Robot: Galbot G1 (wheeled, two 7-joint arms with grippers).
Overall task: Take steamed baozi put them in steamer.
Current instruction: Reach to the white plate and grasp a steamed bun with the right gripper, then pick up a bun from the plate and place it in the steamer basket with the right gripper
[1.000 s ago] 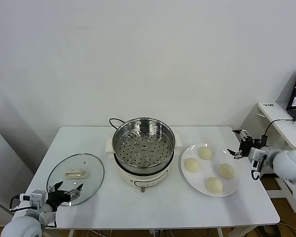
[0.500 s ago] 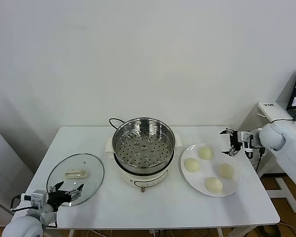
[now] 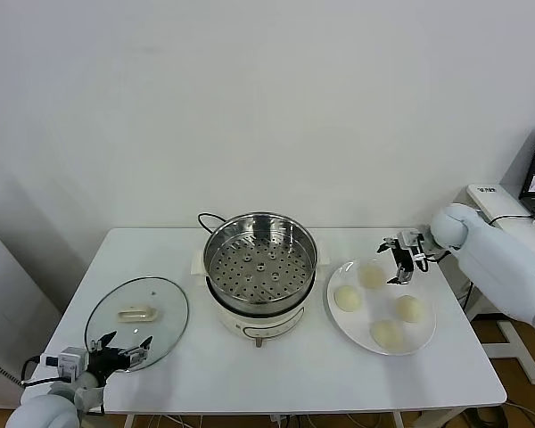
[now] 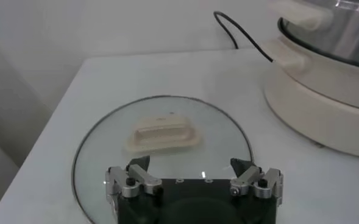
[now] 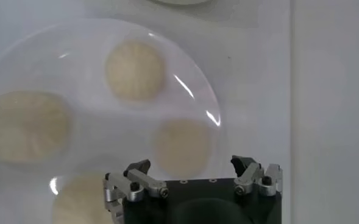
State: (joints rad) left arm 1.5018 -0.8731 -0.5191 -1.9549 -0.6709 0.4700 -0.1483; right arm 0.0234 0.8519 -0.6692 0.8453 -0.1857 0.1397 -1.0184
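four steamed baozi (image 3: 371,275), one steamer (image 3: 259,256), one plate (image 3: 425,339), one glass lid (image 3: 136,320)

The left gripper (image 4: 194,180) is hovering with its jaws spread wide over the near edge of the oval glass lid (image 4: 106,146); the lid is lying flat on the white table (image 4: 63,91), its cream handle (image 4: 162,134) facing up; the steamer (image 4: 325,109) is sitting nearby, its black cord (image 4: 240,36) trailing behind.
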